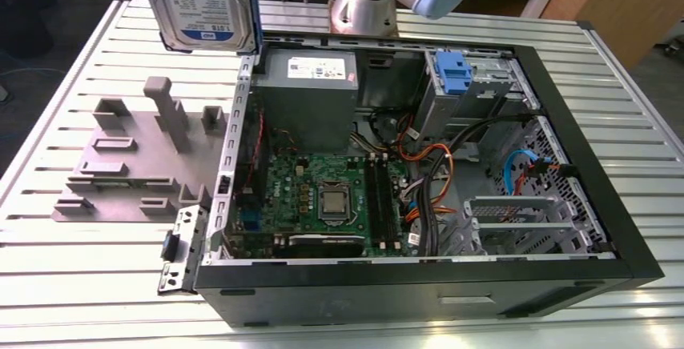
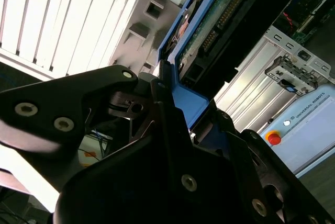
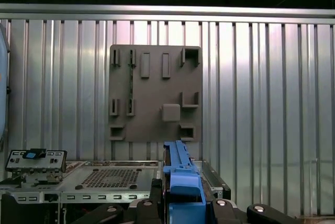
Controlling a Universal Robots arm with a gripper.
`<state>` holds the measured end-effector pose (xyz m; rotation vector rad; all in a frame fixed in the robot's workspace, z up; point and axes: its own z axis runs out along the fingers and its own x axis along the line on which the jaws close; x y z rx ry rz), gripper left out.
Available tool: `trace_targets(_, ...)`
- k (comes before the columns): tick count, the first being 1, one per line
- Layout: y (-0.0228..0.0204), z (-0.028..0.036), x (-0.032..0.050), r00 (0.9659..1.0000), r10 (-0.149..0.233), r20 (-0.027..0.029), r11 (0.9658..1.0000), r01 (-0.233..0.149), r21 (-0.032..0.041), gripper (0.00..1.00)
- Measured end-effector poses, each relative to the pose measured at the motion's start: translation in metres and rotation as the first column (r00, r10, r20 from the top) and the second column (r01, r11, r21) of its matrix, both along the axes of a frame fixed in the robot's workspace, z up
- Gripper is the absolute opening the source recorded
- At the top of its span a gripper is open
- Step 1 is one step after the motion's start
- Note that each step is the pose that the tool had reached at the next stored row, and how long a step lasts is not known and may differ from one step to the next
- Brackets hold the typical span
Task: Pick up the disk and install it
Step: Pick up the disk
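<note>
The disk (image 1: 201, 5), silver with a white-and-blue label and a blue carrier frame, hangs upright high above the table, over the far left corner of the open computer case (image 1: 585, 129). In the second wrist view its green circuit-board side (image 2: 220, 20) faces the camera, and my gripper (image 2: 175, 103) is shut on the blue frame with black fingers (image 2: 104, 96) on either side. The first wrist view looks along the frame's blue edge (image 3: 180, 174), held in the gripper (image 3: 180, 205).
A grey holder plate (image 1: 128, 165) (image 3: 157, 93) with slots and posts lies on the slatted metal table (image 1: 86, 285) at the exterior view's left. Inside the case are a grey power supply (image 1: 310, 85), a motherboard (image 1: 320, 197), cables, a blue latch (image 1: 454, 73) and a metal cage (image 1: 513, 221).
</note>
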<state>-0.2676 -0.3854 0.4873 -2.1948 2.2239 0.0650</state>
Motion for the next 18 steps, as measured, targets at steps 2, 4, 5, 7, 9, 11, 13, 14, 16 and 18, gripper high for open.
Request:
trace_targets(2,0.0,0.0,0.0002,1.0,0.0,0.0,1.0,0.0,0.0,0.36)
trace_targets(4,0.0,0.0,0.0012,1.0,0.0,0.0,1.0,0.0,0.0,0.36)
trace_targets(5,0.0,0.0,0.0017,1.0,0.0,-0.0001,1.0,0.0,-0.0001,0.36)
trace_targets(7,0.0,0.0,0.0032,1.0,0.0,0.0,1.0,0.0,0.0,0.36)
trace_targets(9,0.0,0.0,0.0048,1.0,0.0,0.0001,1.0,0.0,0.0,0.36)
trace_targets(11,0.0,0.0,0.0072,1.0,0.0,0.0,1.0,0.0,0.0,0.36)
trace_targets(13,0.0,0.0,0.0095,1.0,0.0,0.0,1.0,0.0,0.0,0.36)
trace_targets(14,0.0,0.0,0.0106,1.0,0.0,0.0,1.0,0.0,0.0,0.36)
trace_targets(16,0.0,0.0,0.0127,1.0,0.0,0.0,1.0,0.0,0.0,0.36)
trace_targets(18,0.0,0.0,0.0145,1.0,0.0,0.0,1.0,0.0,0.0,0.36)
